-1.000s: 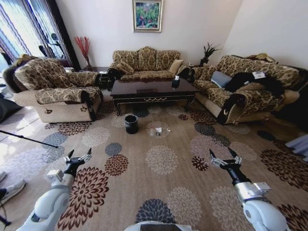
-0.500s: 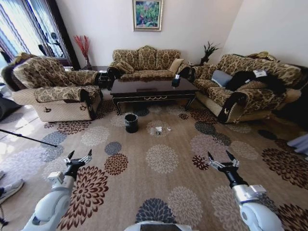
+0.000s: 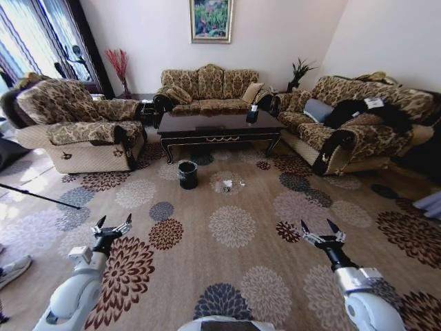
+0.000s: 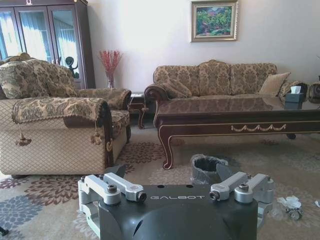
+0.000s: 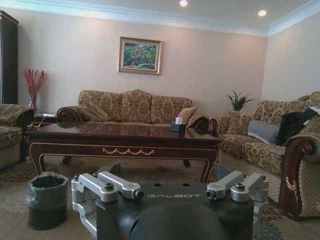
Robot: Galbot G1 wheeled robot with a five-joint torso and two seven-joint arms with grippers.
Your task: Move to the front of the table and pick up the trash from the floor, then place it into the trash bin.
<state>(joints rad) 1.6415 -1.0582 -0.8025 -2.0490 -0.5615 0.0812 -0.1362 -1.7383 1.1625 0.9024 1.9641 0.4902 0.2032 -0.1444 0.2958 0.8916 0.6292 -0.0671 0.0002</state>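
The trash [image 3: 226, 186] lies on the carpet just in front of the table [image 3: 219, 127], beside the bin [image 3: 187, 175]. Both are well ahead of the left gripper [image 3: 112, 226] and right gripper [image 3: 320, 230], jaws spread, seemingly held ready during the approach.

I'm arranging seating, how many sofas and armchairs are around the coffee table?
3: an armchair on its left, a sofa behind it against the wall, a sofa on its right.

Cream walls [image 3: 289, 27] carried a framed landscape painting [image 3: 211, 21]. Patterned gold sofas [image 3: 207, 88] ringed a beige carpet [image 3: 234, 227] strewn with floral medallions. Daylight poured through curtained windows [image 3: 41, 34]; ceiling spotlights [image 5: 184, 3] glowed.
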